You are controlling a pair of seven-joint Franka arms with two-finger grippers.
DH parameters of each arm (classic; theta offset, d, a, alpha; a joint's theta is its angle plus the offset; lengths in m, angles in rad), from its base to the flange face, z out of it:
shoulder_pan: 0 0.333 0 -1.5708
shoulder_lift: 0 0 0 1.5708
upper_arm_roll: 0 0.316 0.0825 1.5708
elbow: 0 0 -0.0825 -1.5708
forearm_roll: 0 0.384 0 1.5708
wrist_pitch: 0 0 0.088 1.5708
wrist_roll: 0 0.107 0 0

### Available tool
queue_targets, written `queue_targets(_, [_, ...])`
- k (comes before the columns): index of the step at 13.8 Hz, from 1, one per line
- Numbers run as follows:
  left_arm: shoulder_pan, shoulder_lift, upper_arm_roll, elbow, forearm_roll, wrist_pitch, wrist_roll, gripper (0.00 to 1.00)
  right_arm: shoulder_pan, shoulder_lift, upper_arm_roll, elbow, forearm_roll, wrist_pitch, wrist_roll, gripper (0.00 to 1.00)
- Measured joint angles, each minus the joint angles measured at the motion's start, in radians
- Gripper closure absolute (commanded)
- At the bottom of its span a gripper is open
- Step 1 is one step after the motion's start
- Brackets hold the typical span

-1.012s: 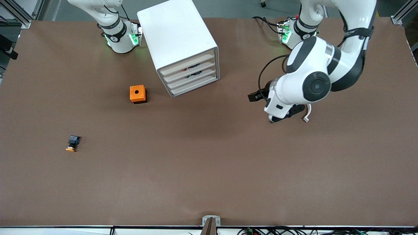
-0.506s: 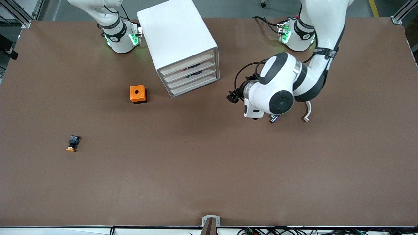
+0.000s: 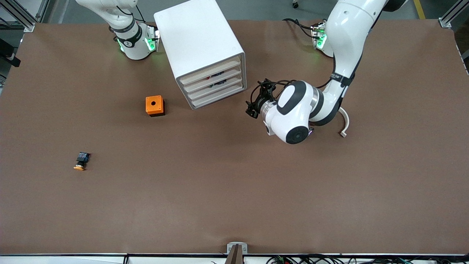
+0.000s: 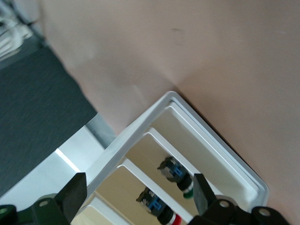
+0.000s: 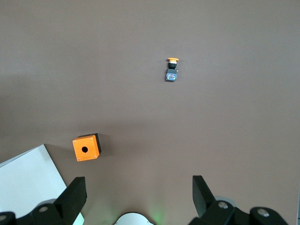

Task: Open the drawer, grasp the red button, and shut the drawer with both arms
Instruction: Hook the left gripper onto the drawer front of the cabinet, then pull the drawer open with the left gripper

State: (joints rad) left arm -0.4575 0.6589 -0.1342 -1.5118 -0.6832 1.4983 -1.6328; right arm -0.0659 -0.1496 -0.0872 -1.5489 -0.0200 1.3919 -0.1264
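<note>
So the left end effector is moving low over the bench just off the front corner of the cabinet, the corner toward the left arm's end. Fingers are spread wide with nothing between them.

All four drawers look shut from the front camera. The one I want, the drawer second from the top, has its front running along the cabinet face, and that face is angled toward the front camera. So from where the end effector is, the drawer front lies toward the right arm's end and a bit up off the bench. Left arm is clearly the closer one for the pull.

The wrist view looks straight at the drawer fronts and I can make out the button through the plastic, red cap just peeking in, with a green-capped switch in the drawer next to it.

Right end effector hangs high over the bench near its base, wide open, empty, waiting. Below it are the orange cube and the yellow-capped switch.
</note>
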Motion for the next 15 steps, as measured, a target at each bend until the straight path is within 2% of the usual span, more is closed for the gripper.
queue_targets(2, [-0.003,0.04,-0.001,0.017,-0.039,-0.055,-0.082,0.0,0.0,0.0,-0.002,0.0,0.0,0.0,0.0,0.0])
queue_targets(6, [-0.02,0.058,-0.002,0.024,-0.097,-0.144,-0.224,0.0,0.0,0.0,-0.002,0.0,0.0,0.0,0.0,0.0])
queue_targets(15, [-0.026,0.163,-0.002,0.034,-0.21,-0.158,-0.457,0.0,0.0,0.0,-0.003,-0.001,0.0,0.0,0.0,0.0])
